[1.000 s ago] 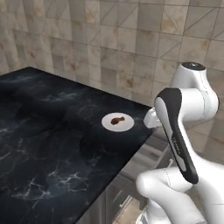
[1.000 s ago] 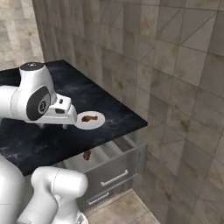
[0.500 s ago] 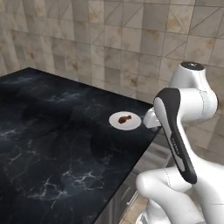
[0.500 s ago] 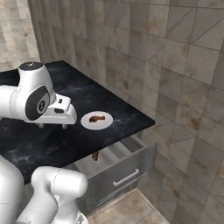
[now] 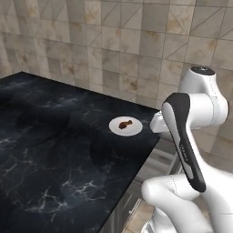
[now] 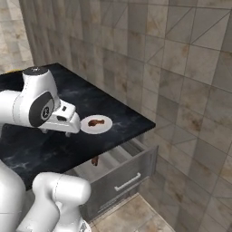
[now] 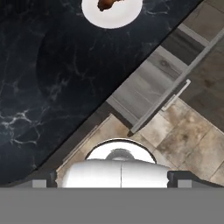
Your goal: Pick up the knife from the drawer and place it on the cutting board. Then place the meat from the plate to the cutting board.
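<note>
The small white plate [image 5: 125, 126] lies near the black counter's right edge, and the reddish-brown meat [image 5: 124, 123] rests on it. Both show in the right base view, plate [image 6: 96, 124] and meat [image 6: 94, 122], and at the top of the hand view, plate [image 7: 112, 12] and meat [image 7: 107, 3]. Below the counter edge the grey drawer [image 6: 121, 168] stands pulled out, with its slim silver handle [image 6: 128, 181]. From above, the drawer [image 7: 146, 89] shows a bare grey floor. The knife's brown handle shows in the drawer; the cutting board is out of view. My gripper [image 7: 113, 177] hangs over the counter beside the plate, open and holding nothing.
The black marble counter [image 5: 50, 150] stretches left and toward me. A tiled wall [image 5: 118, 50] rises behind it. The knife's brown handle [image 6: 94, 161] sits under the counter edge at the drawer's back. Tan floor tiles [image 7: 183, 131] lie in front of the cabinet.
The whole picture has shifted a little in both base views, so the camera has moved. Arm pose, plate, meat and open drawer look unchanged.
</note>
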